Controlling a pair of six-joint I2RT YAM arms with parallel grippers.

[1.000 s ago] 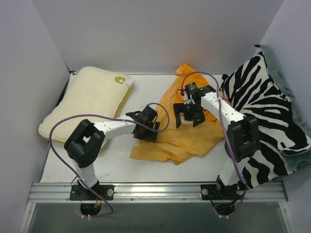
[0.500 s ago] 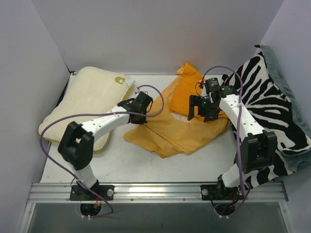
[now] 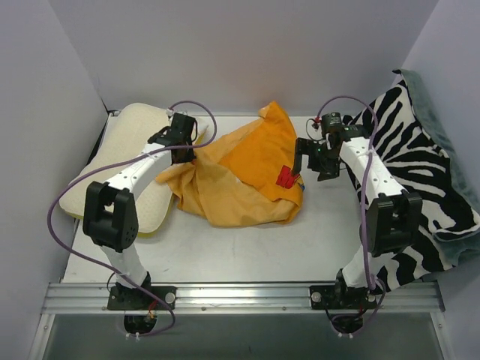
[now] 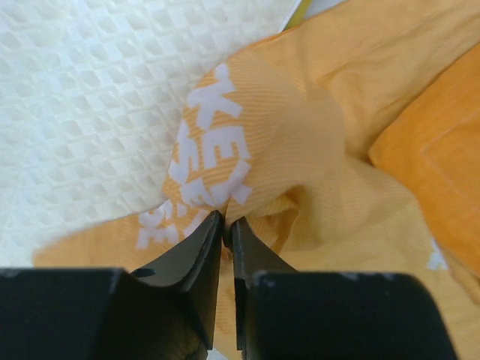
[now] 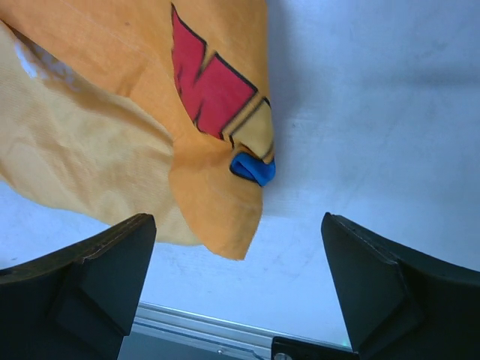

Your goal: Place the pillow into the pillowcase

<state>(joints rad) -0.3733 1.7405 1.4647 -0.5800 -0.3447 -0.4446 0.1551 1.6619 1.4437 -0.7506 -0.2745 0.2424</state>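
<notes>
The pillow (image 3: 120, 142) lay flat in the far-left corner of the desk (image 3: 247, 247), along the left edge. All of it that I could see was outside the case, with my left arm crossing over it. The pillowcase (image 3: 240, 176) sat bunched in a rumpled orange heap in the middle of the desk, nearer the far edge than the near one. Its left end reached onto the pillow's right side.

My left pincer (image 4: 225, 225) was pressed together on a raised fold of the pillowcase, right where the cloth met the pillow. In my left wrist view the fold carried white lettering (image 4: 214, 161), and the pillow's bumpy cream surface filled the space beside it.

My right pincer (image 3: 315, 166) was spread wide and held nothing. It hung at the right end of the pillowcase, toward the far-right part of the desk. Between its fingers, in my right wrist view, I saw the cloth's corner with a red printed patch (image 5: 214, 86) and a small blue one (image 5: 253, 169), and bare desk beyond. I could not tell how high above the cloth it was.

The zebra-striped cushion (image 3: 409, 150) lay along the right edge, behind my right arm.
</notes>
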